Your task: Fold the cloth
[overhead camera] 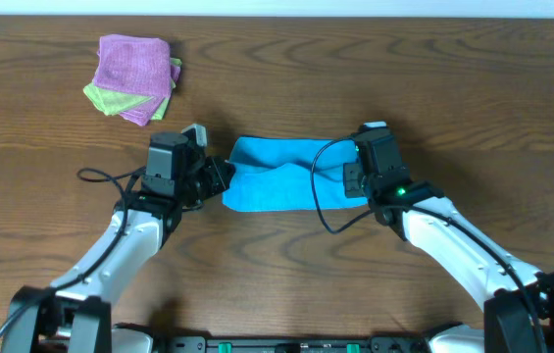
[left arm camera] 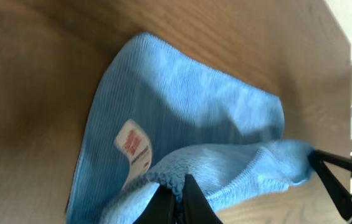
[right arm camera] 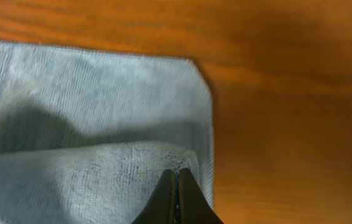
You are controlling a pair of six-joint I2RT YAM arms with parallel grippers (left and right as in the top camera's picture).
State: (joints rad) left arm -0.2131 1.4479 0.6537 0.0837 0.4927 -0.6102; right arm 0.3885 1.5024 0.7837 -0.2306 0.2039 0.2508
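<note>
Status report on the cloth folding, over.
Left gripper, right gripper: both shut on sky-blue microfibre towel edge. Towel partly folded over. Purple and lime-green cloth pile off to side, clear.

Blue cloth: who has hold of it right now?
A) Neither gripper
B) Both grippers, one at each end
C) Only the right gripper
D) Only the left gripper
B: in the wrist views the left gripper and the right gripper are each shut on a raised edge of the cloth.
</note>
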